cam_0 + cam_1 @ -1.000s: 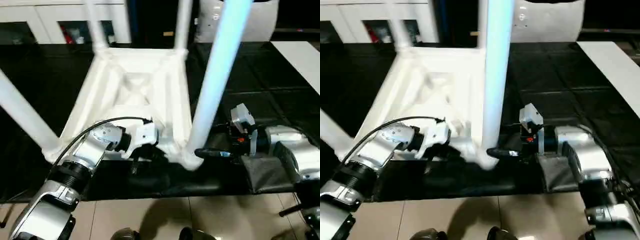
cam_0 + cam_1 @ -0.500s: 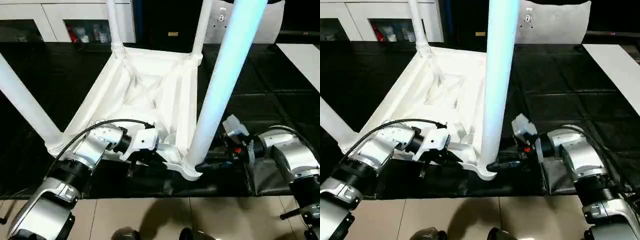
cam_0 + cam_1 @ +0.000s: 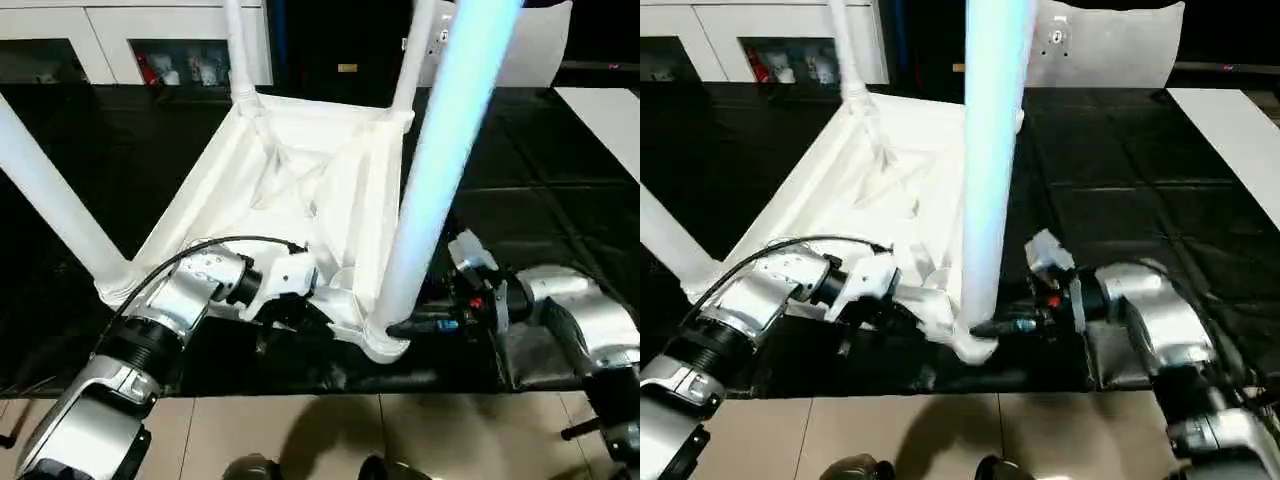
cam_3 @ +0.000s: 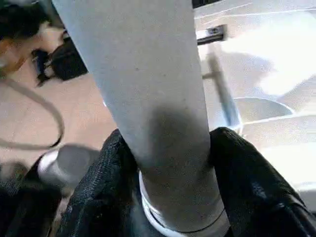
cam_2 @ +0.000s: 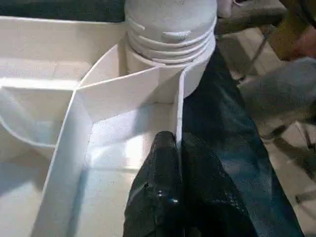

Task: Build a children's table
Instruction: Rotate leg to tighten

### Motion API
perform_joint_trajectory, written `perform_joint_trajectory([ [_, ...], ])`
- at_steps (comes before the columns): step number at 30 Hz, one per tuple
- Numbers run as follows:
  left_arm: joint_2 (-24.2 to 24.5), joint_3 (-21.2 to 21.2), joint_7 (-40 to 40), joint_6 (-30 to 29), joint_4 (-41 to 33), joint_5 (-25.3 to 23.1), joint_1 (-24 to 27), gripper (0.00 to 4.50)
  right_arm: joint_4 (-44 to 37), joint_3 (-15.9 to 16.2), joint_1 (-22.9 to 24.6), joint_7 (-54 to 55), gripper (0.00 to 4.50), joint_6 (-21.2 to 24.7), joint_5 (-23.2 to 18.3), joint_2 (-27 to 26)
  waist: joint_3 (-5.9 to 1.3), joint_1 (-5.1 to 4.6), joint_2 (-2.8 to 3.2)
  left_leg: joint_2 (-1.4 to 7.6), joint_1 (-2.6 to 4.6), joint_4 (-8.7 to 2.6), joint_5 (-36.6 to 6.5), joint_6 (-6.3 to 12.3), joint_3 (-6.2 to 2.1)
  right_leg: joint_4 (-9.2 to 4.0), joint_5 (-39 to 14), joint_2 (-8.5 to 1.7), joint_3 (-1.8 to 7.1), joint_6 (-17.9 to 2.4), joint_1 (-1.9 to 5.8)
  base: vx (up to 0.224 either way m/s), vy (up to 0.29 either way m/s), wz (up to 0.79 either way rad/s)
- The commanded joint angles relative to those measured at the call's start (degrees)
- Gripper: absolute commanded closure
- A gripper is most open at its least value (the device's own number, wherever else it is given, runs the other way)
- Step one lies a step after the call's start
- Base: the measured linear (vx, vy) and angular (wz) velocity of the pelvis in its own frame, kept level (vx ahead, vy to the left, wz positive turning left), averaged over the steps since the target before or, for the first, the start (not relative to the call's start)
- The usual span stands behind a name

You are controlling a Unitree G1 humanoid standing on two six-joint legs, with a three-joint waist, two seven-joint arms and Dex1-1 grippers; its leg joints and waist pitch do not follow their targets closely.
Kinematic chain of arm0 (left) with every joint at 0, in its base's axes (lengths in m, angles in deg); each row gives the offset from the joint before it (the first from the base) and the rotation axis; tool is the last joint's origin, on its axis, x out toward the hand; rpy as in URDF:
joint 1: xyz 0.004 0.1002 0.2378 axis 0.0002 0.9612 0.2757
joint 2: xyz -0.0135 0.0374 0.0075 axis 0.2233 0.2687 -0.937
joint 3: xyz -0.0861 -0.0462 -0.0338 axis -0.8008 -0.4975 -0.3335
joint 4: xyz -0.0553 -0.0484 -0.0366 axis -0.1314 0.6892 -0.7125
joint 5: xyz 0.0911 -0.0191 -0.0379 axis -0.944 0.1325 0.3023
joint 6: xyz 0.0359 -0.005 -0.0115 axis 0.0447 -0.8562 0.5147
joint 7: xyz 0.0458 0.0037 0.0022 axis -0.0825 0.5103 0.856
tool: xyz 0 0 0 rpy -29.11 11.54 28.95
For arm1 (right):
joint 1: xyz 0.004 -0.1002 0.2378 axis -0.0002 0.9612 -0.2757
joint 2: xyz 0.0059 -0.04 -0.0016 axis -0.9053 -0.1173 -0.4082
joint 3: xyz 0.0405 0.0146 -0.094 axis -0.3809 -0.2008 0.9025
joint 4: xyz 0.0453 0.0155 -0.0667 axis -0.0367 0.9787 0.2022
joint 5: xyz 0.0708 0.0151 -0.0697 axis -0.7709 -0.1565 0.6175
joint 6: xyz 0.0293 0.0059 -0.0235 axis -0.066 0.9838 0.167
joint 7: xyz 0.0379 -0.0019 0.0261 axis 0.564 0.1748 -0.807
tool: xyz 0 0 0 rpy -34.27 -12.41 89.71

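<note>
Table top [image 3: 300, 190] lies upside down on your bench; left fingers [image 5: 163, 163] pinch its rim, right fingers [image 4: 247, 168] clasp the five-o'clock leg [image 3: 440, 150]. Twist off-axis and its thread could jam.

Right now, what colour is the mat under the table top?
Black. The mat shows best in the left eye view, dark all around the white table top.
</note>
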Motion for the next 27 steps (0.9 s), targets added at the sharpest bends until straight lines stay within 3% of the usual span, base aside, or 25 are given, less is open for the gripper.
perform_joint_trajectory([
  [1, -3.3, -2.0, 8.3, -3.5, -2.0, 0.7, -0.5, 4.50, -3.6, 1.6, 0.5, 6.4, 2.48, 3.4, -0.5, -4.5, -3.00, -0.37, -0.88, 5.50, 0.30, -4.31, -7.5, 5.11, -2.36, -5.11, -25.8, -6.17, 4.97, -5.1, 3.62, 0.000, 0.000, 0.00],
  [2, -3.4, -2.0, 8.5, -3.6, -2.0, 0.6, -0.5, 4.50, -3.6, 1.5, 0.5, 6.9, 2.48, 3.4, -0.4, -4.7, -2.90, -0.61, -0.91, 5.42, 0.39, -4.34, -8.1, 4.49, -2.33, -5.33, -27.5, -6.08, 4.90, -4.3, 3.49, 0.000, 0.000, 0.00],
  [3, -5.2, -2.5, 13.3, -6.3, -2.8, -0.6, -0.5, 4.50, -2.8, -0.1, 0.2, 18.7, 2.48, 4.2, 3.3, -9.8, -2.70, -1.18, -1.09, 5.18, 0.29, -4.51, -9.3, 3.25, -2.59, -5.82, -30.9, -6.00, 4.57, -2.6, 3.60, 0.000, 0.000, 0.00],
  [4, -6.4, -2.9, 15.9, -8.7, -3.3, -0.8, -0.6, 4.50, -2.6, -1.4, -0.1, 24.5, 2.48, 6.0, 3.8, -12.7, -2.56, -2.00, -1.00, 4.96, 0.15, -4.58, -10.9, 1.67, -3.04, -6.36, -34.3, -6.04, 3.94, -0.9, 3.68, 0.000, 0.000, 0.00],
  [5, -6.4, -2.9, 15.9, -8.7, -3.3, -0.8, -0.6, 4.50, -2.6, -1.4, -0.1, 24.5, 2.49, 6.0, 3.8, -12.7, -2.68, -2.54, -1.01, 4.94, 0.28, -4.55, -11.1, 0.95, -3.14, -6.60, -35.0, -6.07, 3.82, -0.3, 3.77, 0.000, 0.000, 0.00],
  [6, -7.2, -3.2, 17.3, -10.0, -3.5, -0.8, -0.7, 4.50, -2.5, -2.1, -0.2, 27.4, 2.49, 7.4, 3.7, -14.2, -2.62, -3.51, -1.07, 4.67, 0.04, -4.41, -11.6, 0.82, -3.23, -6.99, -35.5, -6.05, 3.52, 0.6, 3.88, 0.000, 0.000, 0.00],
  [7, -8.5, -3.7, 19.6, -11.7, -3.5, -0.8, -1.0, 4.50, -2.7, -2.8, -0.4, 30.8, 2.49, 8.7, 4.3, -15.9, -2.78, -3.89, -0.69, 4.61, 0.44, -4.32, -11.4, 1.28, -3.13, -7.14, -34.7, -6.01, 3.62, 0.6, 3.66, 0.000, 0.000, 0.00],
  [8, -10.1, -4.3, 22.0, -13.4, -3.4, -0.8, -1.4, 4.50, -2.7, -3.3, -0.5, 34.5, 2.50, 9.8, 5.2, -17.8, -2.83, -4.42, -0.78, 4.82, 0.37, -4.40, -10.6, 1.80, -3.06, -6.78, -32.2, -5.84, 3.90, -0.5, 3.49, 0.000, 0.000, 0.00],
  [12, -15.9, -5.8, 31.5, -17.9, -1.9, -2.1, -3.6, 4.50, -0.9, -4.4, -1.9, 47.9, 2.50, 10.8, 8.9, -24.3, -2.99, -4.55, -0.57, 4.57, 0.26, -4.35, -8.4, 3.51, -2.68, -6.44, -29.1, -5.65, 4.16, -1.8, 3.30, 0.000, 0.000, 0.00],
  [14, -17.6, -6.4, 35.1, -18.4, -1.1, -2.8, -4.4, 4.50, 0.7, -5.6, -2.9, 52.8, 2.50, 10.2, 10.0, -26.5, -3.30, -4.59, -0.47, 4.79, -0.02, -4.34, -6.8, 3.66, -2.92, -5.91, -26.1, -5.71, 4.18, -2.7, 3.63, 0.000, 0.000, 0.00],
  [15, -20.0, -7.2, 40.1, -18.8, -0.1, -3.8, -5.3, 4.50, 2.7, -7.1, -4.3, 59.3, 2.50, 8.8, 12.1, -29.1, -3.33, -4.71, -0.34, 5.13, 0.03, -4.34, -5.8, 3.83, -2.97, -5.46, -23.3, -5.73, 4.42, -4.0, 3.33, 0.000, 0.000, 0.00],
  [16, -20.5, -7.4, 41.1, -18.8, 0.1, -4.0, -5.4, 4.50, 3.2, -7.4, -4.6, 60.6, 2.50, 8.4, 12.6, -29.6, -3.66, -4.69, -0.42, 5.17, 0.04, -4.29, -4.8, 4.08, -3.04, -5.00, -20.5, -5.78, 4.52, -5.1, 3.58, 0.000, 0.000, 0.00],
  [18, -22.4, -7.2, 44.7, -19.5, -0.4, -5.1, -5.4, 4.50, 2.9, -7.5, -5.1, 65.0, 1.82, 6.9, 14.2, -31.4, -3.75, -4.54, -0.41, 5.21, -0.28, -4.09, -1.6, 6.55, -2.73, -4.01, -13.4, -5.81, 4.91, -7.6, 3.69, 0.000, 0.000, 0.00],
  [21, -23.6, -6.3, 45.5, -20.1, -1.7, -5.7, -4.5, 4.50, 1.2, -6.0, -4.4, 65.8, 1.62, 5.4, 16.3, -31.0, -3.82, -4.27, -0.22, 5.11, -0.40, -3.87, 0.3, 8.65, -2.59, -3.65, -11.5, -5.97, 4.98, -8.5, 3.85, 0.000, 0.000, 0.00],
  [25, -22.7, -5.9, 44.5, -19.8, -2.1, -6.2, -4.0, 4.50, -0.8, -7.0, -3.0, 63.5, 1.28, 3.5, 15.7, -29.0, -3.82, -4.00, -0.14, 5.47, -0.18, -3.76, 2.2, 11.00, -2.57, -3.06, -8.3, -5.91, 5.10, -9.3, 3.75, 0.000, 0.000, 0.00],
  [27, -21.7, -5.8, 43.6, -19.4, -2.3, -6.2, -3.8, 4.50, -1.8, -7.6, -2.1, 60.4, 1.02, 2.3, 14.4, -27.1, -3.75, -3.90, -0.28, 5.44, -0.12, -3.78, 1.4, 11.24, -2.50, -3.17, -9.1, -5.92, 5.08, -9.3, 3.79, 0.000, 0.000, 0.00],
])
